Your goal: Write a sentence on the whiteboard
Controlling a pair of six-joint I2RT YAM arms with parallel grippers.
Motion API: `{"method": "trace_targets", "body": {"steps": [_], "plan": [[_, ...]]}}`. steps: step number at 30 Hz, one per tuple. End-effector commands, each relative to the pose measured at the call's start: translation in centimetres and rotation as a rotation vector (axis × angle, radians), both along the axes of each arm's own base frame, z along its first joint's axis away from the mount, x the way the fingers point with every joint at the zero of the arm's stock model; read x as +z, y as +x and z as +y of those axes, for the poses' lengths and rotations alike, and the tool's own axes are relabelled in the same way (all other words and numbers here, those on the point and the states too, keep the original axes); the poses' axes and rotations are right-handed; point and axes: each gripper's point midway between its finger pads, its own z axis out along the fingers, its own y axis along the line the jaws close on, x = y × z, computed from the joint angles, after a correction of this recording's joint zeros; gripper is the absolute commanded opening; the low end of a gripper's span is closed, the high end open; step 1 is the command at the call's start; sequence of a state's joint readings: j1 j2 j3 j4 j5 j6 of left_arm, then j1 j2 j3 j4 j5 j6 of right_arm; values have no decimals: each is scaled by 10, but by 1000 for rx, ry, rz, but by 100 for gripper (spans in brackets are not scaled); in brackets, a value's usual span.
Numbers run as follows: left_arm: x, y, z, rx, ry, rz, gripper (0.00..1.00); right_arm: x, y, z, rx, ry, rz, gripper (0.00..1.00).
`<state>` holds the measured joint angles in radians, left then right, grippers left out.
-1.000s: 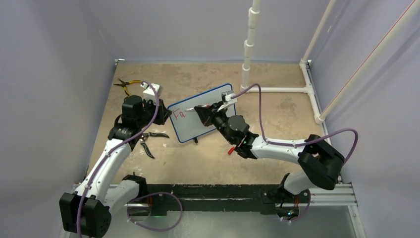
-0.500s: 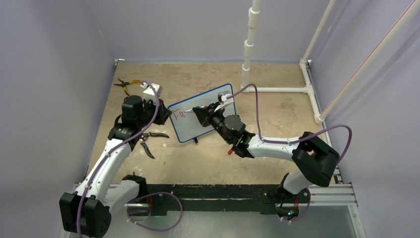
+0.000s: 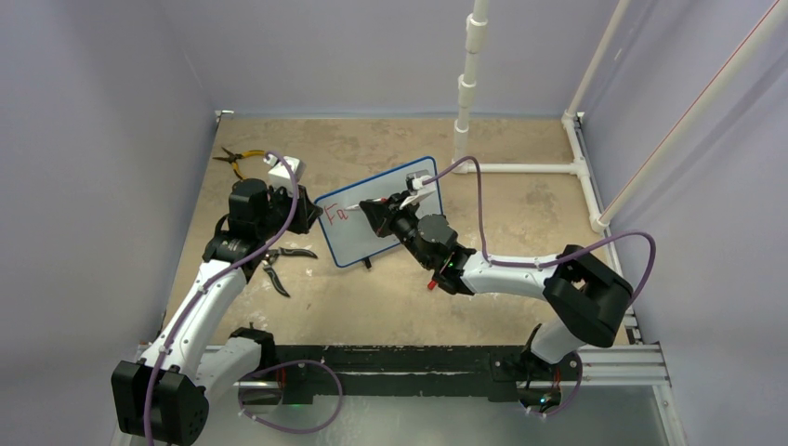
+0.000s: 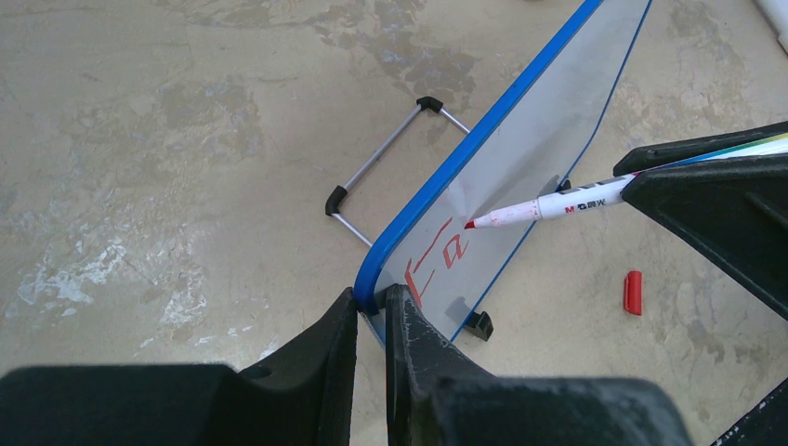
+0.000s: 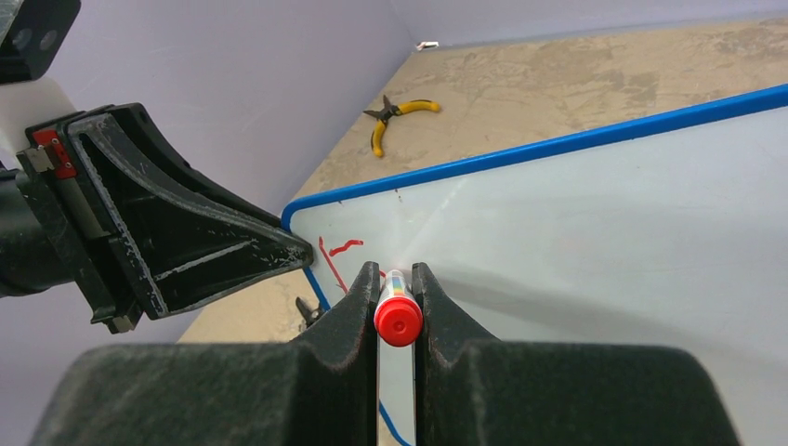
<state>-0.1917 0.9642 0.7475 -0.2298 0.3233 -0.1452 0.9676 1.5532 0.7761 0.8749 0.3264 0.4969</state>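
Observation:
The whiteboard [image 3: 381,237] stands tilted on its black feet, blue-framed, mid-table. My left gripper [image 4: 372,299] is shut on its left frame corner [image 4: 367,288]. Of the sentence, only red letters "Fa" [image 4: 437,265] show, at the board's upper left [image 3: 336,215]. My right gripper [image 5: 396,274] is shut on a white marker [image 5: 398,316] with a red end. In the left wrist view the marker [image 4: 548,206] points its red tip at the board just right of the "a". Whether the tip touches the board I cannot tell. The board [image 5: 604,214] fills only part of the right wrist view.
A red marker cap [image 4: 633,292] lies on the table in front of the board. Yellow-handled pliers [image 3: 237,160] lie at the far left, dark pliers [image 3: 283,265] beside the left arm. A white pipe frame [image 3: 465,102] stands behind the board, near the walls.
The right arm's elbow has shifted a little to the left and the marker with it. The left gripper and the board have stayed put. The lettering looks the same.

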Motion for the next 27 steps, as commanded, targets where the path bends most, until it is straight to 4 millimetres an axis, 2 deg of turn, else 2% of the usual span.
{"method": "trace_targets", "body": {"steps": [1,7,16,27], "plan": [[3,2,-2,-21,7,-19,0,16,7,-8,-51,35,-5,0],[3,2,-2,-22,7,-20,0,10,6,-16,-78,26,20,0],[3,2,-2,-21,7,-19,0,14,6,-23,-101,32,17,0],[3,2,-2,-21,8,-20,0,43,-2,-19,-43,56,-84,0]]}}
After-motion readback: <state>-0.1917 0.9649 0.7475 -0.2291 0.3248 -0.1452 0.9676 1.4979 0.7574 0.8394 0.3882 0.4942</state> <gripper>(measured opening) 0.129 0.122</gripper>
